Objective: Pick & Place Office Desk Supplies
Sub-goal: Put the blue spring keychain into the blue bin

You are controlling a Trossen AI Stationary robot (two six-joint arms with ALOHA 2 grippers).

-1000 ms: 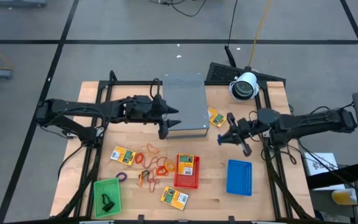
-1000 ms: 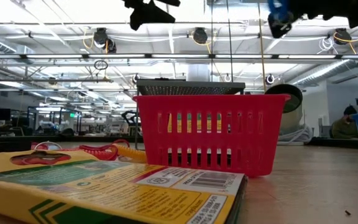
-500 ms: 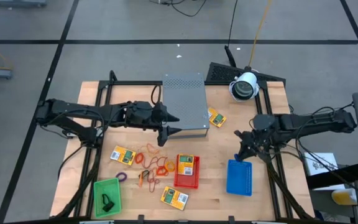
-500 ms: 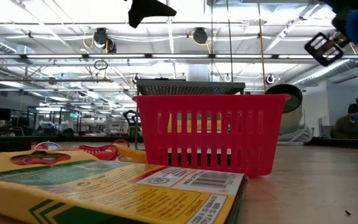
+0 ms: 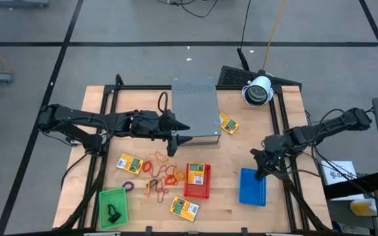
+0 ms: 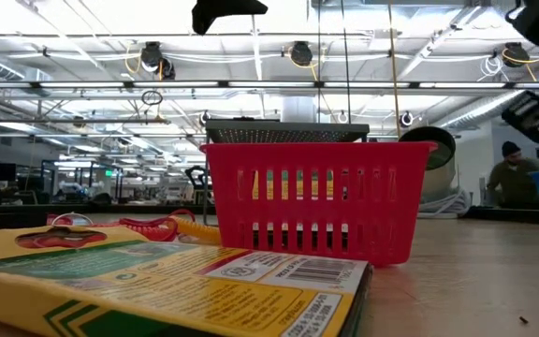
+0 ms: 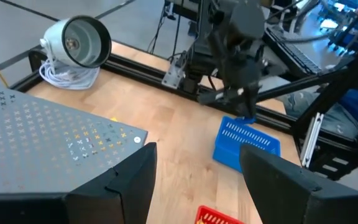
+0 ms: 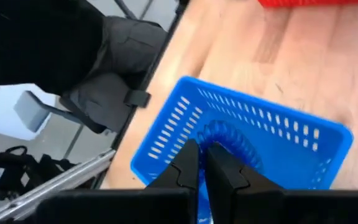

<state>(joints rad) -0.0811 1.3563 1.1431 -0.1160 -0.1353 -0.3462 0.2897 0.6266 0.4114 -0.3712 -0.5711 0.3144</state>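
Note:
My right gripper (image 5: 261, 168) points down over the far end of the blue mesh tray (image 5: 252, 187) and is shut on a blue rubber band (image 8: 229, 138). My left gripper (image 5: 177, 129) hangs open in front of the grey perforated box (image 5: 195, 108), touching nothing. Yellow-and-green crayon packets lie flat on the table (image 5: 130, 164) (image 5: 184, 208) (image 5: 228, 124), and one sits in the red tray (image 5: 199, 173). Orange and red rubber bands (image 5: 160, 172) lie in a loose heap left of the red tray. A purple band (image 5: 128, 187) lies nearby. A dark clip (image 5: 114, 213) rests in the green tray (image 5: 113, 207). My right gripper pinches the blue rubber band between its two fingertips (image 8: 189, 163), coming from above and pointing down. The band (image 8: 219, 130) curves away from the fingers as a slack loop over the inside of the blue tray; whether it touches the tray floor, I cannot tell.
A white lamp head with coiled cord (image 5: 258, 90) stands at the far right of the table. Black frame rails (image 5: 279, 124) run along both table sides. Bare wood (image 5: 228, 154) lies between the red and blue trays. A person (image 6: 505, 178) sits in the room behind.
My right gripper has moved from the middle right of the table toward the near edge, tipped to point down, and come low over the blue tray, staying shut on the blue band. My left arm has kept almost still by the grey box.

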